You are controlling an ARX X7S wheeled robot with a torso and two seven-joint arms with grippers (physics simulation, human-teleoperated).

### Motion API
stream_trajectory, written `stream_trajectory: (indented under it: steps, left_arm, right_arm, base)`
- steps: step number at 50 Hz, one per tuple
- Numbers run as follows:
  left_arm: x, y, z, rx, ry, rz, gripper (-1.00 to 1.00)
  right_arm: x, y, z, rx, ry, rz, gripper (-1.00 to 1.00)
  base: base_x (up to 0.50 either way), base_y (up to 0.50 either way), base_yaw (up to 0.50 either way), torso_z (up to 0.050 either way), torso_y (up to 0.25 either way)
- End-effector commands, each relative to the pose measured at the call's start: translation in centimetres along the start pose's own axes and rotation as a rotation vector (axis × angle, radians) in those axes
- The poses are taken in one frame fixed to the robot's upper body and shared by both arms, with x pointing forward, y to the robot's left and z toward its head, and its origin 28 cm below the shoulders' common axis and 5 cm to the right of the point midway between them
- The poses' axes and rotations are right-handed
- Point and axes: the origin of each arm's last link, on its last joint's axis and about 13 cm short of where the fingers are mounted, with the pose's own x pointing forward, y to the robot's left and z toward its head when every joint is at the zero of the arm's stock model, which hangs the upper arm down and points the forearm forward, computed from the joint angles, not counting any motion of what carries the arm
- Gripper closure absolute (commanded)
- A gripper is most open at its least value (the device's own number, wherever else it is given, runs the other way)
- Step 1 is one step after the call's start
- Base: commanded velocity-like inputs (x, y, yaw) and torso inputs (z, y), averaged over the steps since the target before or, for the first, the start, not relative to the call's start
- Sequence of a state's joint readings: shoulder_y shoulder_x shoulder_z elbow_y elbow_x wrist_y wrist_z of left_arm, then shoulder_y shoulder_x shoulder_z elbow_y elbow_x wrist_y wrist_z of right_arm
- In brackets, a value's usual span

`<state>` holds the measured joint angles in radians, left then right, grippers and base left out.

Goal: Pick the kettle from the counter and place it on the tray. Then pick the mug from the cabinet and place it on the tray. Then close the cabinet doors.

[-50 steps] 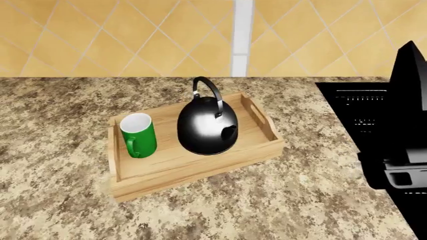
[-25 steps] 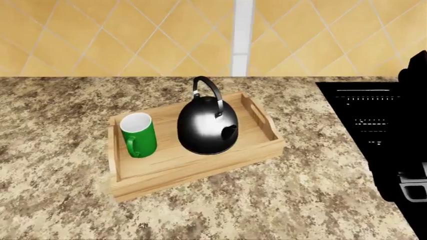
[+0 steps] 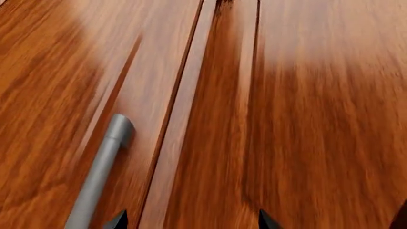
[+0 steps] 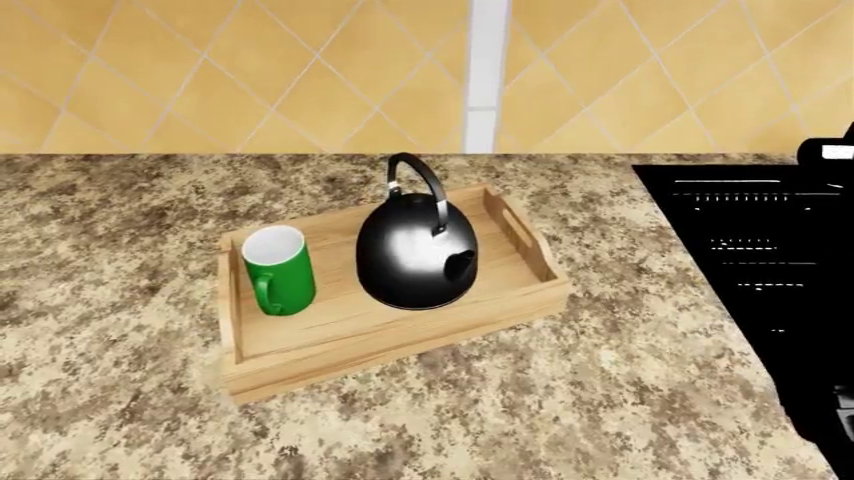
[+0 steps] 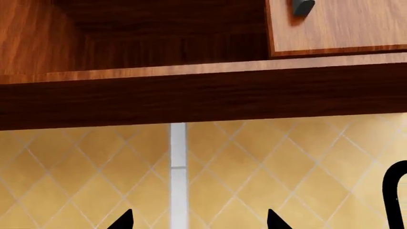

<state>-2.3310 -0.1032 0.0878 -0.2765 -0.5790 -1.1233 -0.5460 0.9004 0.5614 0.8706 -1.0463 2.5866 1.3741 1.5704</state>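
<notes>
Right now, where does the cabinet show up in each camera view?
Left wrist view: the cabinet fills the picture, showing wooden door fronts with a grey bar handle.
Right wrist view: its dark lower edge runs across the upper half.
Head view: not in it.
Shared landmark: the white strip in the yellow tiled wall, seen in the head and right wrist views.

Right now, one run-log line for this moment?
kettle: on tray | mug: on tray | left gripper: open, facing cabinet door | doors: pending
</notes>
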Motion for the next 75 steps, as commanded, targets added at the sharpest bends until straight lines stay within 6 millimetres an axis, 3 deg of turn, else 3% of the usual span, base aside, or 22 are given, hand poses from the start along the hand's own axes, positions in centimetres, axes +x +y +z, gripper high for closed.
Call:
stream_trajectory:
  steps: [1,12,28,35,46,63,75]
  left_arm:
    - [-2.3,-7.5,-1.3,-0.106,0.104,-0.517,-1.0]
    - [-3.4,-9.8,-2.2,-0.137,0.167,-0.611,-1.0]
    - [-2.8,-11.0,-6.4,-0.015,0.238,-0.621,-1.0]
    - [-4.1,-11.2,-8.0,0.004,0.365,-0.692,-1.0]
    - [-4.6,-11.1,-11.7,0.101,0.557,-0.692,-1.0]
    - [-5.8,-9.9,-18.1,0.265,0.666,-0.665,-1.0]
    - [-5.9,-9.4,-19.0,0.281,0.687,-0.658,-1.0]
  right_arm:
    - [-0.6,-0.3,-0.3,0.001,-0.002,-0.01,-1.0]
    - [-1.1,-0.6,-0.2,0.002,-0.004,-0.016,-1.0]
    - [-2.5,-1.6,0.6,-0.079,-0.052,-0.006,-1.0]
    - [-2.8,-1.7,0.9,-0.085,-0.062,0.009,-1.0]
    - [-3.2,-1.8,0.9,-0.08,-0.064,0.028,-1.0]
    - [-2.9,-1.6,0.4,-0.07,-0.051,0.035,-1.0]
    - [-2.9,-1.5,0.1,-0.068,-0.043,0.033,-1.0]
  base:
    - [0.0,0.0,0.0,0.0,0.0]
    - [0.0,0.0,0.0,0.0,0.0]
    - [0.0,0.0,0.0,0.0,0.0]
    - [0.0,0.0,0.0,0.0,0.0]
    - [0.0,0.0,0.0,0.0,0.0]
    - [0.0,0.0,0.0,0.0,0.0]
    - [0.0,0.0,0.0,0.0,0.0]
